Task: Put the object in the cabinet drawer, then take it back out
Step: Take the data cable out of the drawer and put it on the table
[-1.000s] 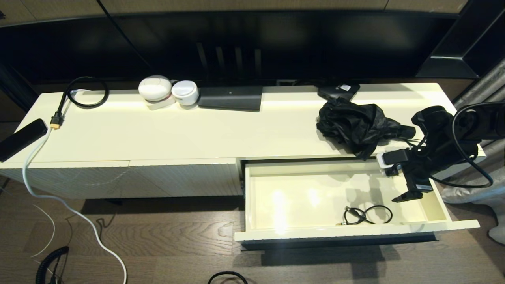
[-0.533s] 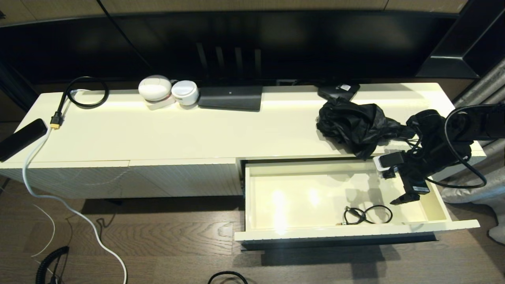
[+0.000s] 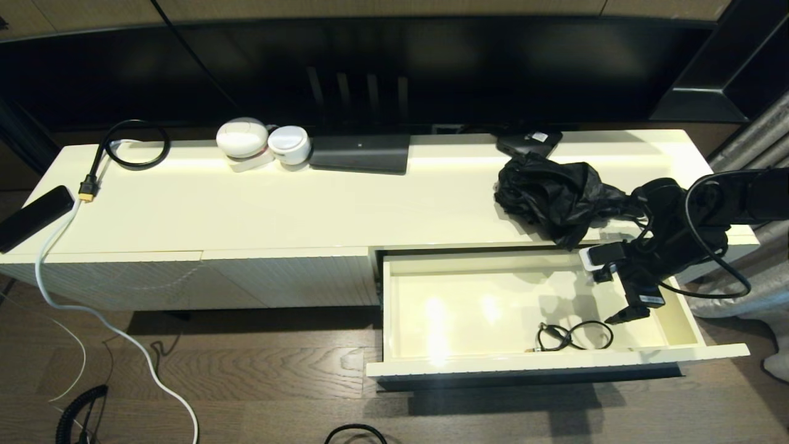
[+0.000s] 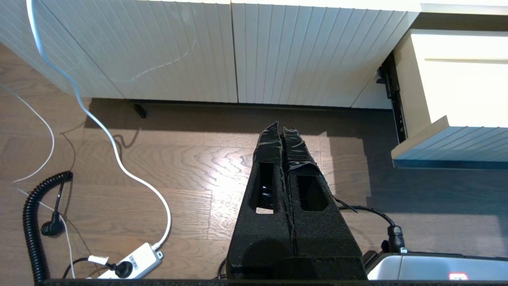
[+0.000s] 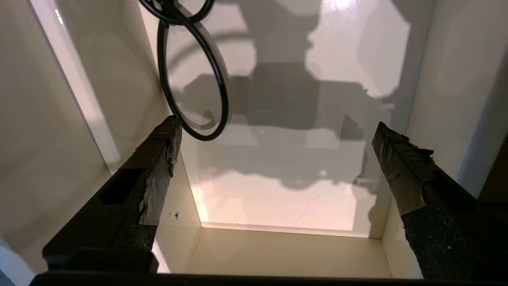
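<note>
Cream lacquer runs the whole width of what I'm looking at: a long low cabinet [image 3: 308,209] on a dark wood floor [image 3: 259,382]. At the far left of its top surface I see a black phone [image 3: 32,217] hanging over the edge, then a black cable [image 3: 126,145] with an orange-tipped plug and a white cord [image 3: 98,314] trailing down to the floor. Further along sit two white round gadgets [image 3: 262,145] and a flat dark box [image 3: 360,153]. My left end effector [image 4: 281,131] shows only in its own wrist camera, parked low over the floor in front of the ribbed cabinet front, its fingers pressed together with nothing between them. To the right, a crumpled black cloth [image 3: 555,197] lies on the surface just behind the cabinet drawer [image 3: 493,364], which is pulled fully out. Inside it, a thin black coiled cord [image 3: 573,336] lies flat on the bottom near the front wall, towards the right. My right end effector [image 3: 625,316] hangs over the drawer's right end, just beside the cord and not touching it, fingers [image 5: 158,159] spread wide apart and holding nothing.
</note>
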Available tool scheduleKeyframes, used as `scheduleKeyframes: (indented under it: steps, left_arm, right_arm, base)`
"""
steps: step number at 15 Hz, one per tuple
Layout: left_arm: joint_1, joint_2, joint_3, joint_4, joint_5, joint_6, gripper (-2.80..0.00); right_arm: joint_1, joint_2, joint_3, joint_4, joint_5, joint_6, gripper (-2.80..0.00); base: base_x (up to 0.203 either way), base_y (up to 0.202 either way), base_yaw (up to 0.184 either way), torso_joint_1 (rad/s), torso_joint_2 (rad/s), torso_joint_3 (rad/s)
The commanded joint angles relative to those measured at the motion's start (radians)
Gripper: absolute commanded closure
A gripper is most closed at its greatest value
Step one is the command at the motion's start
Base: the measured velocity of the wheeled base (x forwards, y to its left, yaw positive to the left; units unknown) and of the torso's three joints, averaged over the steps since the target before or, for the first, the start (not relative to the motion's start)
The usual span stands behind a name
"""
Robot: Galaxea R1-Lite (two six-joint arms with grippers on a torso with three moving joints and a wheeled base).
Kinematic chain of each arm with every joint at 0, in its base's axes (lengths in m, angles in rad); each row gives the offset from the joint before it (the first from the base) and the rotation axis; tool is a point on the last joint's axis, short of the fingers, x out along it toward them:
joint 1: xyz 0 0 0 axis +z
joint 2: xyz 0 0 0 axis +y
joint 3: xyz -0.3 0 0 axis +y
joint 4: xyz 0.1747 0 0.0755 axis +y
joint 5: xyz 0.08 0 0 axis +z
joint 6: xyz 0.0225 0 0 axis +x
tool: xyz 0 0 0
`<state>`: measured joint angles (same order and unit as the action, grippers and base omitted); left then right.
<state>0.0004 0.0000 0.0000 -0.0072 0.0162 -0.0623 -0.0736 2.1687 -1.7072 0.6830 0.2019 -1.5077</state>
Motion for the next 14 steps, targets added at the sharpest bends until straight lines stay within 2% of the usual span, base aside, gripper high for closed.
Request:
scheduleKeyframes:
  steps: [1,14]
  left_arm:
    - [0.001,0.000,0.000,0.000,0.001,-0.001,0.00]
    - [0.000,0.000,0.000,0.000,0.001,-0.001,0.00]
  right_arm:
    - [0.007,0.014,-0.024,0.004,0.005,-0.008,-2.80]
    - [0.040,0.062,-0.127,0.007,0.004,0.021,-2.80]
  base:
    - [0.000,0.000,0.000,0.000,0.00,0.000]
    - [0.000,0.000,0.000,0.000,0.00,0.000]
